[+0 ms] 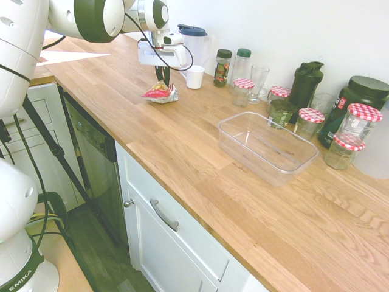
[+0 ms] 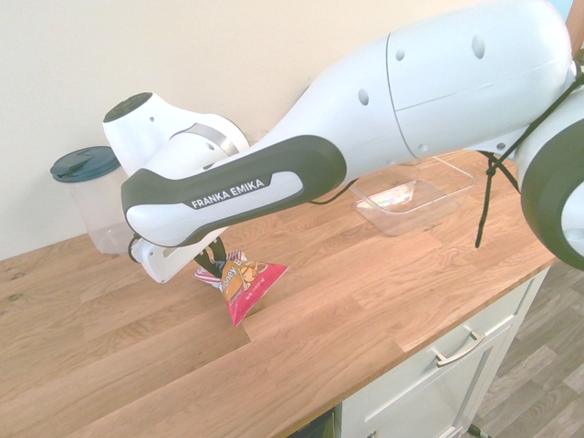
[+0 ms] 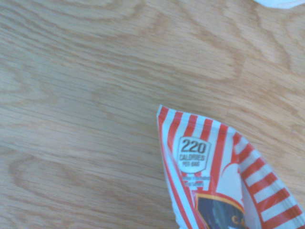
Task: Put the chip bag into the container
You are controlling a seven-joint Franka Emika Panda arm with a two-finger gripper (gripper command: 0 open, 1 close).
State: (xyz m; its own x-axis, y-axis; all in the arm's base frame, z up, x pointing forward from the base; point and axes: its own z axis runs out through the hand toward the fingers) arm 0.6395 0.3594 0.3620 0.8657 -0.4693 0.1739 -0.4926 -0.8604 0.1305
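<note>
We see the gripper [image 1: 162,78] directly over the chip bag [image 1: 160,92], its dark fingers reaching down onto the bag's top edge; whether they pinch it, we cannot tell. The bag rests on the wooden counter [image 1: 182,152], well apart from the container [image 1: 267,147].

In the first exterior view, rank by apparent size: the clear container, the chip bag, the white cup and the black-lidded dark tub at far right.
1. container, clearly largest.
2. dark tub, partly hidden by jars.
3. chip bag, clearly bigger than the white cup; both sit farther from the camera.
4. white cup, smallest.
</note>
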